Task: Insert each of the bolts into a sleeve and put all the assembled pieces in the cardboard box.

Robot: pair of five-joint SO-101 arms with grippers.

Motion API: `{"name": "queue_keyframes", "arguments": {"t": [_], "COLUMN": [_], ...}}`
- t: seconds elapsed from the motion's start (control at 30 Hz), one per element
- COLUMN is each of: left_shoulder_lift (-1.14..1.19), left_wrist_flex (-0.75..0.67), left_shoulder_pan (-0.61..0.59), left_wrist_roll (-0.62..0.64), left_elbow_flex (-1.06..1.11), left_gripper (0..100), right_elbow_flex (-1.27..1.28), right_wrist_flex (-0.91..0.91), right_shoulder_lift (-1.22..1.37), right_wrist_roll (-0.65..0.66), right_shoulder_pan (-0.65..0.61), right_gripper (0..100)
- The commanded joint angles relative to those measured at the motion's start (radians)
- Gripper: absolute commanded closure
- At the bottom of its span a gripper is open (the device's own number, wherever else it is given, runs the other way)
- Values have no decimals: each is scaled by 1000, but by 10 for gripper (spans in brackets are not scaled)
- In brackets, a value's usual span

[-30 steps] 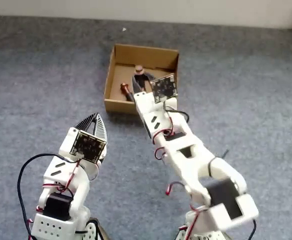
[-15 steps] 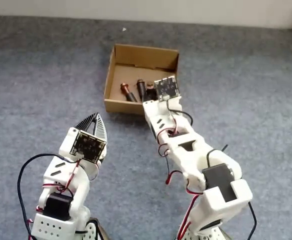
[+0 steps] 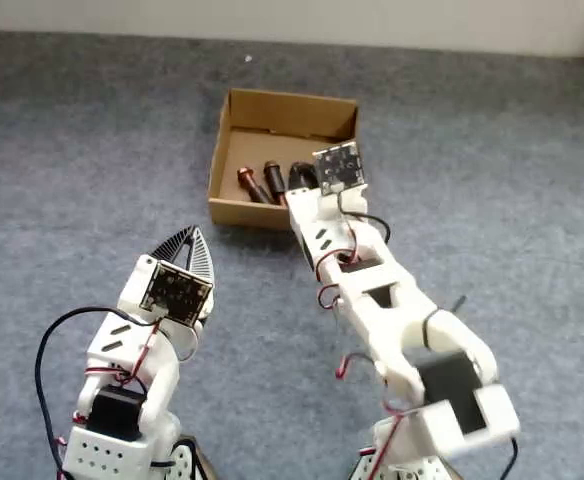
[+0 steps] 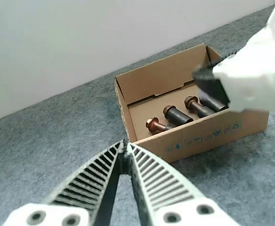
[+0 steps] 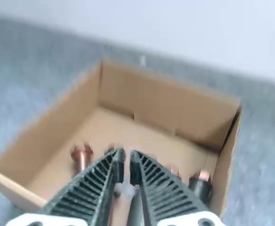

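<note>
Where the right gripper (image 5: 126, 159) hangs over the near right part of the box (image 5: 170, 106), its black ribbed fingers (image 5: 93, 186) are all but pressed together. A thin slit is left between the tips and, as far as I can judge, nothing is pinched in it. In the high view the gripper sits just inside the box's near wall, with the white arm (image 3: 392, 320) running back from it toward the bottom edge.

Beside the gripper, on the box floor, lie the pieces, each a copper-headed bolt in a dark sleeve. They lie side by side along the near wall with their heads pointing away from it. The left wrist view shows three in a row: one (image 4: 155, 125) nearest the left wall, one (image 4: 176, 114) in the middle, and one (image 4: 198, 106) just beside the right gripper's dark fingertip.

The left gripper (image 4: 125, 147) is pressed together and holds nothing, its tips meeting. It points at the box from short of its near left corner, apart from the cardboard. The box stands on grey carpet (image 3: 92, 150), and a pale wall (image 4: 81, 42) rises beyond it.
</note>
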Motion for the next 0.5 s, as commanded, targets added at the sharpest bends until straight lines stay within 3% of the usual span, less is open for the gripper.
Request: {"name": "queue_keyframes", "arguments": {"t": [0.0, 0.47], "left_shoulder_lift": [-5, -5], "left_wrist_flex": [-23, -25], "left_shoulder_pan": [-7, -2], "left_wrist_roll": [-41, -48], "left_elbow_flex": [-1, 1], "left_gripper": [993, 993], "right_elbow_flex": [81, 435], "right_wrist_flex": [16, 417], "right_shoulder_lift": [-226, -1004], "right_wrist_roll": [12, 14], "right_shoulder_pan": [7, -4], "right_gripper": [993, 993]}}
